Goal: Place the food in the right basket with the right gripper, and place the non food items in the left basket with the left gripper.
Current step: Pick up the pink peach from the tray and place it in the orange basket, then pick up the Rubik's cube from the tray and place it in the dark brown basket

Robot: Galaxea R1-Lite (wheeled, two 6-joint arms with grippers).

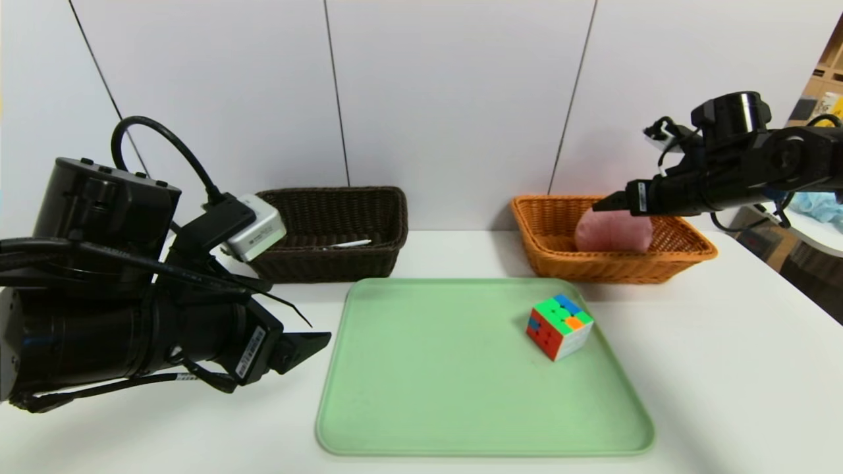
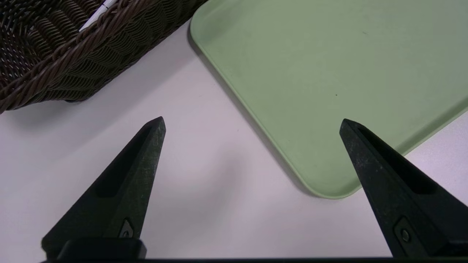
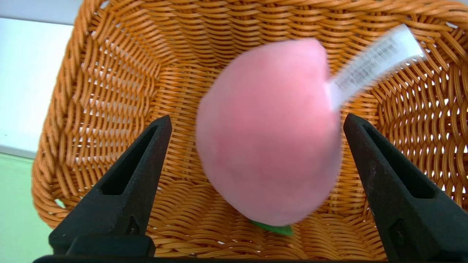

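The pink plush peach [image 1: 612, 232] [image 3: 268, 135] is inside the orange-tan right basket [image 1: 685, 253] [image 3: 91, 91], leaf side down, its white tag sticking out. My right gripper [image 1: 606, 204] [image 3: 256, 119] hovers over that basket, open, with a gap between each finger and the peach. The white pen [image 1: 349, 244] [image 2: 97, 16] lies in the dark brown left basket [image 1: 329, 263] [image 2: 55, 54]. The multicoloured cube [image 1: 558, 326] sits on the green tray [image 1: 428, 368] [image 2: 310, 73], right of its middle. My left gripper [image 1: 316, 339] [image 2: 252, 123] hangs open and empty by the tray's left edge.
Both baskets stand at the back of the white table against a white panelled wall, the tray in front of them. Bare tabletop lies left and right of the tray. Clutter shows past the table's right edge.
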